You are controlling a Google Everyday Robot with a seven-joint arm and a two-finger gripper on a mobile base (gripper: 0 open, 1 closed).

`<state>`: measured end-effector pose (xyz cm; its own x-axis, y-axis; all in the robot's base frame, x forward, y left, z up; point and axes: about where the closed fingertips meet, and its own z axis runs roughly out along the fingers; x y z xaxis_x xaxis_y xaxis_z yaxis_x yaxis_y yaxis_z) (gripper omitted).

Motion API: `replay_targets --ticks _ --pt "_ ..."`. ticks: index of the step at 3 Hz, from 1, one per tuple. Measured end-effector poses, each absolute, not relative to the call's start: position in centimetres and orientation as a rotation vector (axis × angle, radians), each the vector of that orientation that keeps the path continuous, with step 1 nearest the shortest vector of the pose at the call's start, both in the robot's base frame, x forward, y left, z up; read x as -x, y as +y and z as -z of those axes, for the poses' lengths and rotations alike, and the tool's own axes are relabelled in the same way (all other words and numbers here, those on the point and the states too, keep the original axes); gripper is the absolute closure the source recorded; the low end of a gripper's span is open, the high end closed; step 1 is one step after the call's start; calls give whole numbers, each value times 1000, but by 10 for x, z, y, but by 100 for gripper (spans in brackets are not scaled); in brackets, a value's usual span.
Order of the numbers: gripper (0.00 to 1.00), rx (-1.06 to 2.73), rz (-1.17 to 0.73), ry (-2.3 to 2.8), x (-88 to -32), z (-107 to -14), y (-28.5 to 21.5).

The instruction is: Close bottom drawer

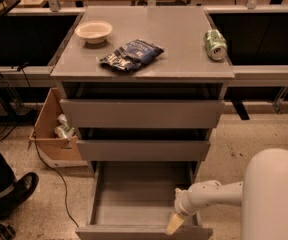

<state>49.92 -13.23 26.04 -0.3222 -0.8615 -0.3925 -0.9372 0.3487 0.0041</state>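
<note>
The bottom drawer of the grey cabinet is pulled far out, showing an empty shallow grey tray. Its flat front panel lies at the picture's lower edge. My gripper reaches in from the right on a white arm. Its tan tip sits at the drawer's right front corner, over the front panel's top edge. The middle drawer and the top drawer stand slightly out from the cabinet body.
On the cabinet top lie a white bowl, a dark snack bag and a green can. A cardboard box with bottles stands at the left. A person's black shoe and a cable lie on the floor at the left.
</note>
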Motion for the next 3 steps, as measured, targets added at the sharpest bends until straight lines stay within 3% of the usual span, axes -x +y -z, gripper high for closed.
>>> replay_targets --ticks 3 --pt "0 1485 -444 2328 -515 -181 -119"
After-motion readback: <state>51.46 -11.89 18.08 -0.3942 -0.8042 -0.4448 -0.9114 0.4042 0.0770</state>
